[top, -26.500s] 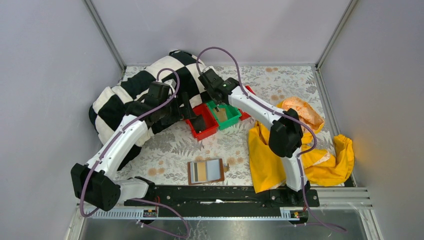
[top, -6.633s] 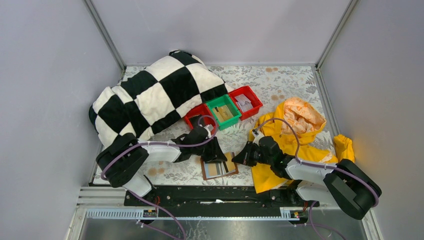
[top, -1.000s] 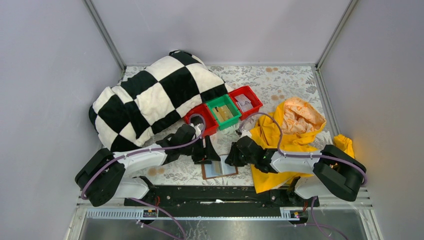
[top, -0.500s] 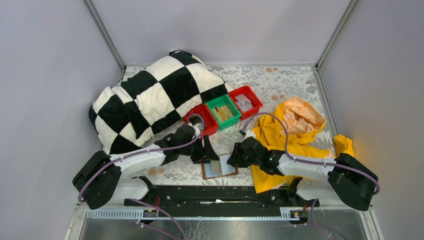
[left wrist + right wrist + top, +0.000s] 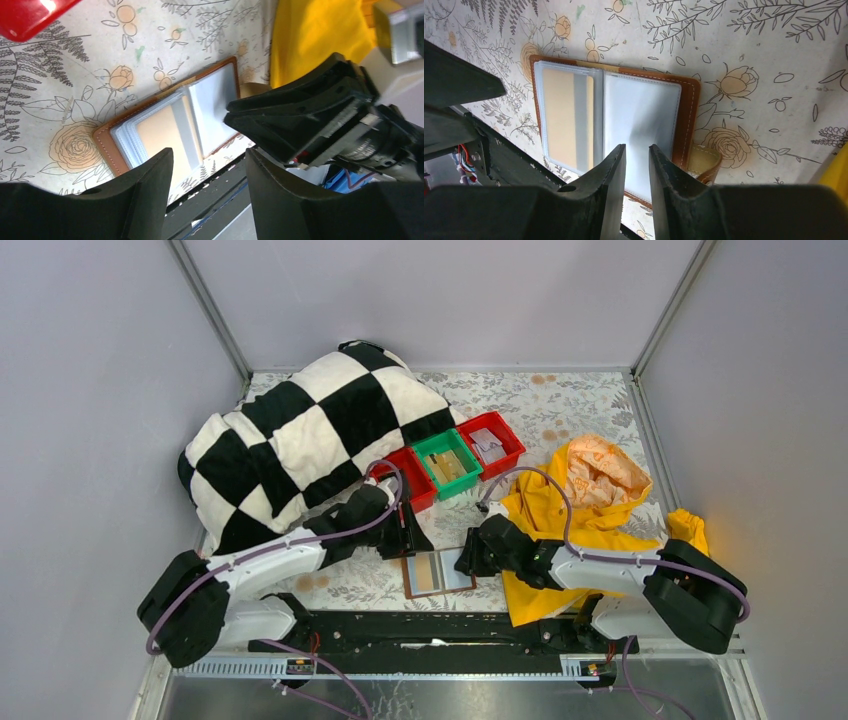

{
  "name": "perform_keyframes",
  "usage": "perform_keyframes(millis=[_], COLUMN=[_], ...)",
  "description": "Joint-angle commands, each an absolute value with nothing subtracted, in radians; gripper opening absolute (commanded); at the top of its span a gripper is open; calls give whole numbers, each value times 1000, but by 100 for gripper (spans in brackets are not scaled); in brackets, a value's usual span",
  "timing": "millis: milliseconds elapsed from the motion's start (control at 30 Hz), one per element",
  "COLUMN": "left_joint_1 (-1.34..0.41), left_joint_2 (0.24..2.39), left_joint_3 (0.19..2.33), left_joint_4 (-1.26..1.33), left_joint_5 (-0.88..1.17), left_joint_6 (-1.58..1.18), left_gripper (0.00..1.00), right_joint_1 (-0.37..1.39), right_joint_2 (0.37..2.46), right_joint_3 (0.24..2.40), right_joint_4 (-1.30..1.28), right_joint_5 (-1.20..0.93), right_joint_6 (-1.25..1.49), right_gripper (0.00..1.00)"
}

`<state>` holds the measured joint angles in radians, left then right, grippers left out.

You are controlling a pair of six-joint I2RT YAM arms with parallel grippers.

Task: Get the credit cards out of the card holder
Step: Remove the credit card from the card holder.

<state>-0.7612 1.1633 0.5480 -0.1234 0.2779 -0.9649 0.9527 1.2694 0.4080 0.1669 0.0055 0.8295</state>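
Brown card holder [image 5: 406,580] with pale grey pockets, a tan card [image 5: 425,573] inside; cream floral bench [image 5: 560,405]; black-and-white checked blanket [image 5: 300,430] far left; yellow cloth [image 5: 530,580] right.

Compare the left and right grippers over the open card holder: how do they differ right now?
The left gripper is about half open; the right gripper shows only a narrow slit between its fingers. The left gripper frames the half of the card holder that shows the tan card; the right gripper is over the plain grey half. Both point down at the card holder and hold nothing.
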Motion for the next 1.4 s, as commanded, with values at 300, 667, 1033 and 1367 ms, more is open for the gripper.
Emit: perform_keyframes(millis=[300,667,1033,1367], left_joint_1=[-775,-791,-805,-806], left_joint_2=[1284,1304,1319,1310], left_joint_3=[518,527,541,510], left_joint_4=[-53,-65,-39,104], left_joint_5=[296,270,285,376], left_joint_6=[-986,-979,-980,-1034], left_gripper=[60,63,64,64], right_joint_1=[955,955,956,956], right_joint_2=[1279,1287,1289,1290], right_joint_3=[418,420,421,416], right_joint_4=[197,202,201,211], right_joint_5=[2,2,2,2], right_joint_6=[824,822,819,822], right_gripper=[31,31,31,31])
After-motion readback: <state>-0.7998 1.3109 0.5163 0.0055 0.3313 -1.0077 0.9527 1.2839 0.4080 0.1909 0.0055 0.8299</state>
